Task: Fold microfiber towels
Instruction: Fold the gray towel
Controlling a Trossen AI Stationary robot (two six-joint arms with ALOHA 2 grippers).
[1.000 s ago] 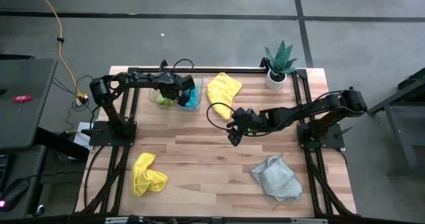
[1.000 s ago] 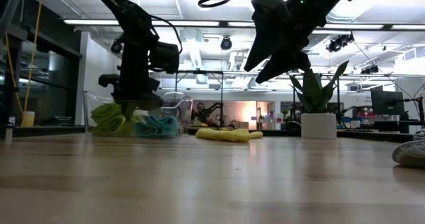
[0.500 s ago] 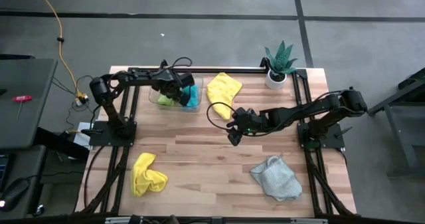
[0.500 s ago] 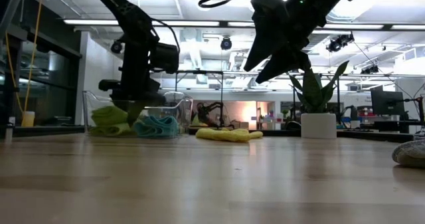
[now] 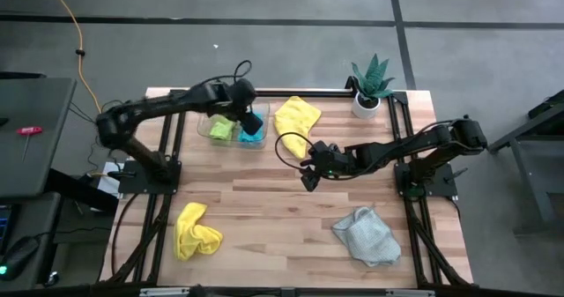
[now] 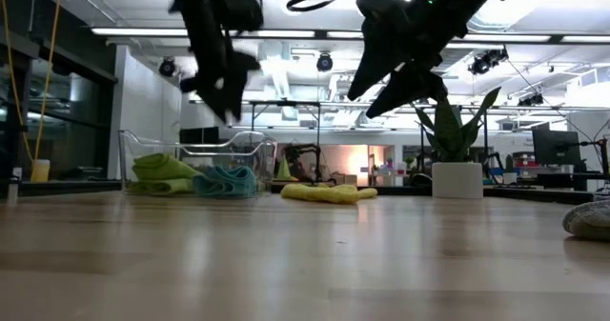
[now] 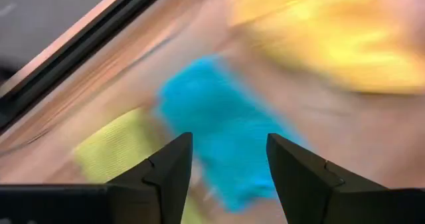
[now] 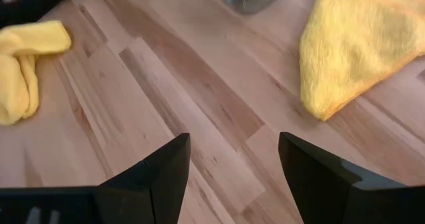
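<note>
A clear tray at the far left holds a folded lime green towel and a teal-blue towel. My left gripper hangs open above the tray, over the teal-blue towel, touching nothing. A yellow towel lies spread at the far middle. My right gripper hovers open above bare wood just near of it. A crumpled yellow towel lies near left and a grey towel near right.
A potted plant stands at the far right corner. Black frame rails run along the table's left, right and far sides. Bare wood lies between the crumpled yellow towel and the grey towel.
My left gripper has opened and gone up out of the tray, and now hangs well above it. The lime green and teal-blue towels stay lying in the tray. My right gripper has kept still.
</note>
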